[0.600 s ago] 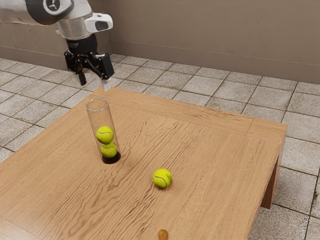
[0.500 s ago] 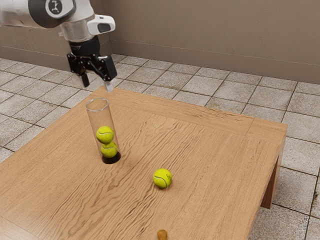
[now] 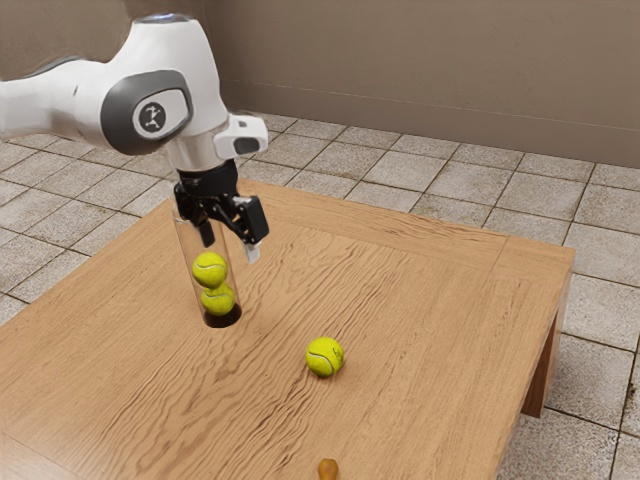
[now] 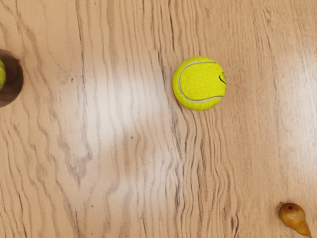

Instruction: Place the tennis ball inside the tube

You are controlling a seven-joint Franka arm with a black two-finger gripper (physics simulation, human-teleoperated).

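Note:
My gripper (image 3: 230,248) is open with nothing between its fingers, above the table and overlapping the upper part of the tube in the exterior view. The clear tube (image 3: 190,262) stands upright on its black base with two tennis balls (image 3: 210,269) stacked inside. A loose yellow-green tennis ball (image 3: 325,357) lies on the table, toward the exterior view's right of the tube. In the wrist view the loose ball (image 4: 199,83) lies on the wood below my hand, and part of the dark tube (image 4: 14,79) shows at the frame's edge.
The wooden table (image 3: 420,300) carries everything. A small brown pear (image 3: 328,469) lies at the exterior view's lower edge; the wrist view shows the pear (image 4: 293,216) too, apart from the ball. Tiled floor (image 3: 600,300) surrounds the table.
My gripper has come lower and moved toward the exterior view's right, from behind the tube's top to a place nearer the loose ball. The balls and the tube have stayed put.

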